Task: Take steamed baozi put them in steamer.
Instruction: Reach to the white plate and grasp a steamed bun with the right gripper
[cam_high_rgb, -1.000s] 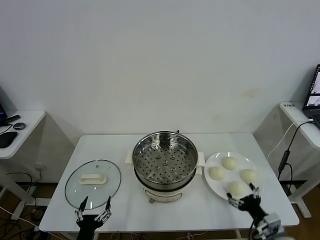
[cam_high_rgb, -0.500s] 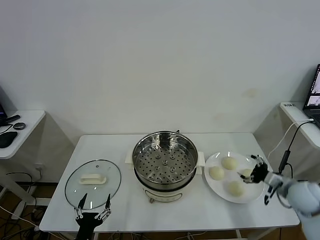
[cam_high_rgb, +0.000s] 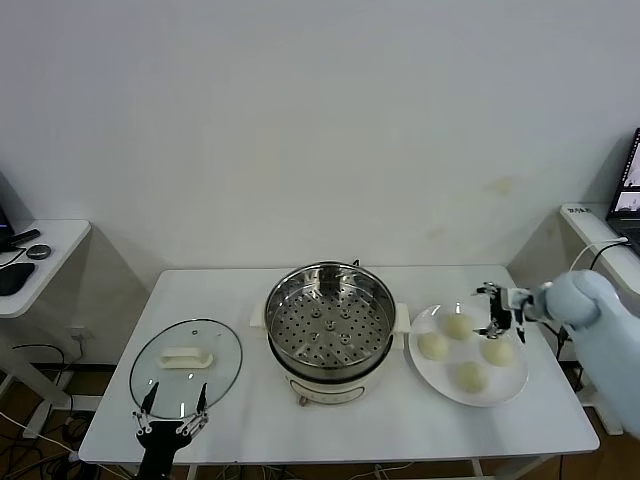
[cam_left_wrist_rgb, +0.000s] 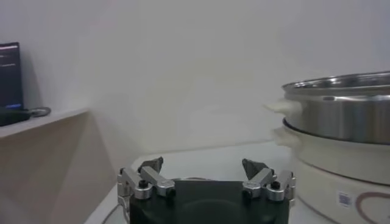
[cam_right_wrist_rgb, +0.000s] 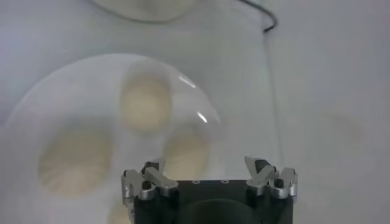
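The steamer (cam_high_rgb: 330, 322) is a shiny steel pot with a perforated tray, standing mid-table on a white base; its wall also fills one side of the left wrist view as the steamer (cam_left_wrist_rgb: 341, 112). Several cream-white steamed baozi (cam_high_rgb: 457, 326) lie on a white plate (cam_high_rgb: 428, 375) to the right of it. My right gripper (cam_high_rgb: 498, 313) hovers open over the plate's back right part, above the buns, holding nothing. In the right wrist view the right gripper (cam_right_wrist_rgb: 207, 171) has several baozi (cam_right_wrist_rgb: 186, 152) just ahead of it. My left gripper (cam_high_rgb: 170, 406) waits open at the table's front left; the left gripper (cam_left_wrist_rgb: 204, 171) is empty.
A round glass lid (cam_high_rgb: 186, 367) with a white handle lies flat left of the steamer, just beyond my left gripper. A side desk (cam_high_rgb: 40, 250) stands at far left. Another desk with a laptop (cam_high_rgb: 626, 190) and a hanging cable (cam_high_rgb: 572, 305) is at far right.
My right arm has swung from the table's front right edge back and slightly down, ending over the plate's far side. The left gripper has barely moved.
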